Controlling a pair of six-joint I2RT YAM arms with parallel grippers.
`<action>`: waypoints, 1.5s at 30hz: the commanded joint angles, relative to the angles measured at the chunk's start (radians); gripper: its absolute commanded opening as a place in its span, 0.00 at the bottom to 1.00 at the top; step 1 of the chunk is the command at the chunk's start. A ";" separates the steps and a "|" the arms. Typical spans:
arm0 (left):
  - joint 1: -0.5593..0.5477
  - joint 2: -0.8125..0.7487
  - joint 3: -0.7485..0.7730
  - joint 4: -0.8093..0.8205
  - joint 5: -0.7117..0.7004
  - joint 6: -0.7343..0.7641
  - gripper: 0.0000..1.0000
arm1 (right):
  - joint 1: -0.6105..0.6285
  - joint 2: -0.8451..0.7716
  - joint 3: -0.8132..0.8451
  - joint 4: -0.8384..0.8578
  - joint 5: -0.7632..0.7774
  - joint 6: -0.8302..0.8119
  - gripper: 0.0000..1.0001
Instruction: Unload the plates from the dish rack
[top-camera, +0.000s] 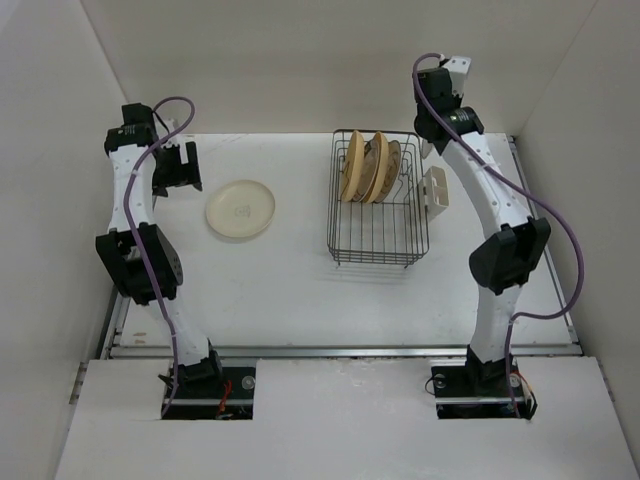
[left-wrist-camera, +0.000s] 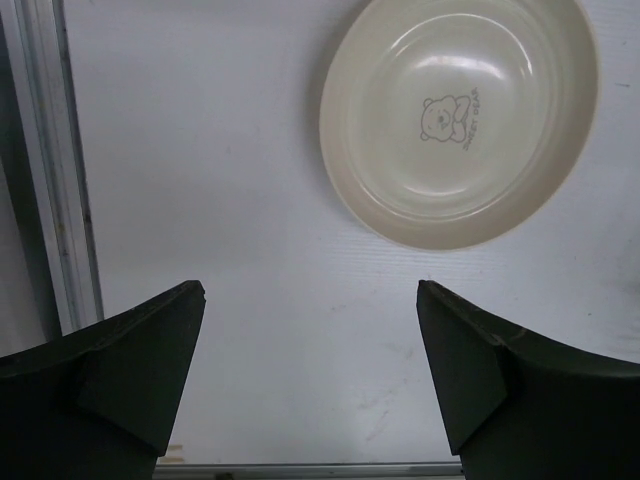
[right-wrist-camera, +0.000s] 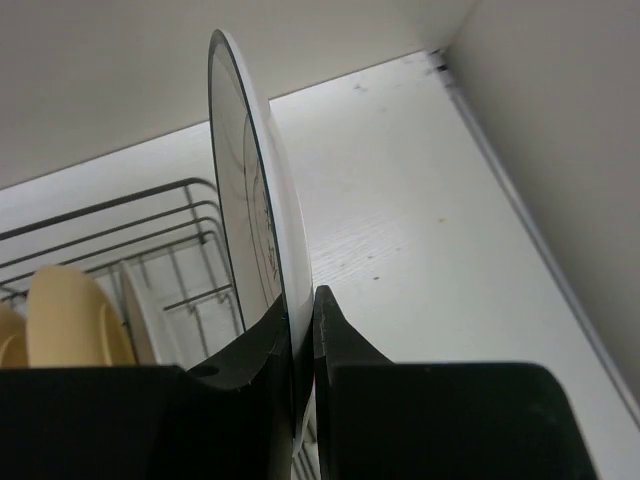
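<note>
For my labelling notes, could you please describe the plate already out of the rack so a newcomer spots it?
Find the wire rack on the table and look left, towards the left arm. A cream plate lies flat there, alone. Unlike the plates standing on edge in the rack, it has a small bear drawn in its centre.

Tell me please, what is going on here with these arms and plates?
Two robot arms are emptying a dish rack of plates. The cream plate already lies flat on the table, and the left gripper hovers near it, jaws open and empty. The right gripper has its jaws shut on the rim of a white plate with dark rings, held on edge at the rack's far end. An orange-yellow plate stands in the rack.
</note>
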 joint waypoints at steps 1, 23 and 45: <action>0.001 -0.084 0.011 -0.058 -0.049 0.031 0.85 | 0.039 -0.093 0.068 0.002 0.245 -0.068 0.00; 0.134 -0.259 -0.270 -0.025 -0.126 -0.025 0.92 | 0.481 0.141 -0.205 0.085 -1.359 -0.209 0.00; 0.134 -0.311 -0.255 -0.035 -0.052 -0.015 0.92 | 0.490 0.082 -0.131 0.085 -0.996 -0.143 0.79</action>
